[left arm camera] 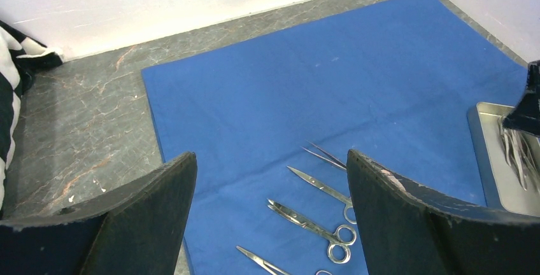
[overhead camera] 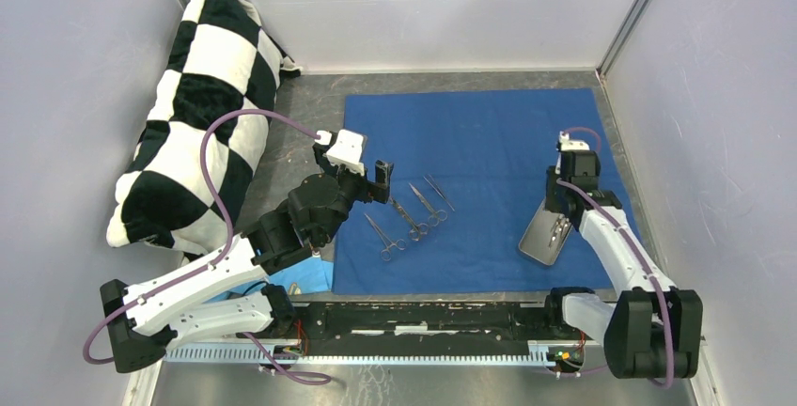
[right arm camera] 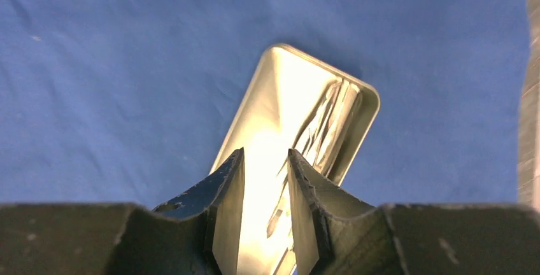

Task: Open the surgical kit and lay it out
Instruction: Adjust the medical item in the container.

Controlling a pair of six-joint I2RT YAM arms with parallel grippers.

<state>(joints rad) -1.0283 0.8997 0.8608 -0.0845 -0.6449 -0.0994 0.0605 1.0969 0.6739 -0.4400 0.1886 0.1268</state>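
Observation:
The dark blue cloth lies spread flat on the table. Tweezers and three scissor-like instruments lie in a row on its left part. They also show in the left wrist view. My left gripper hovers just left of them, open wide and empty. The steel tray sits on the cloth's right part with thin instruments inside. My right gripper is over the tray's far end, jaws a narrow gap apart, gripping nothing.
A black-and-white checkered pillow leans against the left wall. A light blue cloth scrap lies by the left arm's base. White walls close the back and both sides. A black rail runs along the near edge.

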